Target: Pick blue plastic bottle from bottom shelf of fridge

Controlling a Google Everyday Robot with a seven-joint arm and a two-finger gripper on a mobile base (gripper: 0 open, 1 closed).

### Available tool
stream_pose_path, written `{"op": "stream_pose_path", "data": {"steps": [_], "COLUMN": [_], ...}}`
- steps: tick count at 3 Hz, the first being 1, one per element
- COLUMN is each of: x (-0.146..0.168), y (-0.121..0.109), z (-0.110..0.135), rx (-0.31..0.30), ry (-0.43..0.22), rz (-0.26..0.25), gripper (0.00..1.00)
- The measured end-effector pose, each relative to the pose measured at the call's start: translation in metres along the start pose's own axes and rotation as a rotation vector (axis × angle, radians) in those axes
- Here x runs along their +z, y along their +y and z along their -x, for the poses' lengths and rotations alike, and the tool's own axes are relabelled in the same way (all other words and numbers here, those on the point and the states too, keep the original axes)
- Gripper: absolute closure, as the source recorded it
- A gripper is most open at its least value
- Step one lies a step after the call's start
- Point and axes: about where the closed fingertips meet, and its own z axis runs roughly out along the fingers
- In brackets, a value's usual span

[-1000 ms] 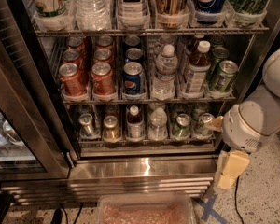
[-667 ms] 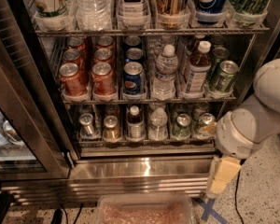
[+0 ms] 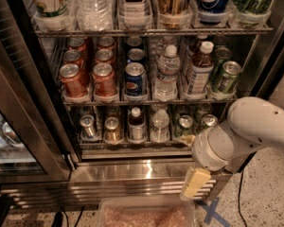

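The fridge (image 3: 132,171) stands open, its steel sill below the racks. On the bottom shelf (image 3: 132,144) the blue plastic bottle (image 3: 136,124), with a white cap, dark contents and a pale label, stands upright in the middle lane. My gripper (image 3: 194,184) hangs below my white arm (image 3: 255,126), in front of the sill at the right. It is lower than the bottle and to its right, not touching it and holding nothing.
A clear water bottle (image 3: 159,125) stands just right of the blue bottle, with small cans (image 3: 111,129) on either side. The rack above holds red cans (image 3: 73,79), a blue can (image 3: 134,79) and a larger dark bottle (image 3: 199,70). The glass door (image 3: 23,126) is at the left. A plastic bin (image 3: 146,214) sits on the floor.
My arm and gripper have swung left and down, from the right edge of the fridge to in front of the sill's right part. The bottles and cans have not moved.
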Motion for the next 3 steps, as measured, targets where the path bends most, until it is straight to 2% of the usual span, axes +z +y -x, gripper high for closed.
{"op": "stream_pose_path", "data": {"steps": [1,3], "x": [0.0255,0.0333], "y": [-0.0170,-0.0169], "z": [0.0084,0.0106], "rx": [-0.031,-0.016], "ry": [-0.082,-0.108], "rz": [-0.051,-0.064], "gripper": [0.00,0.00]}}
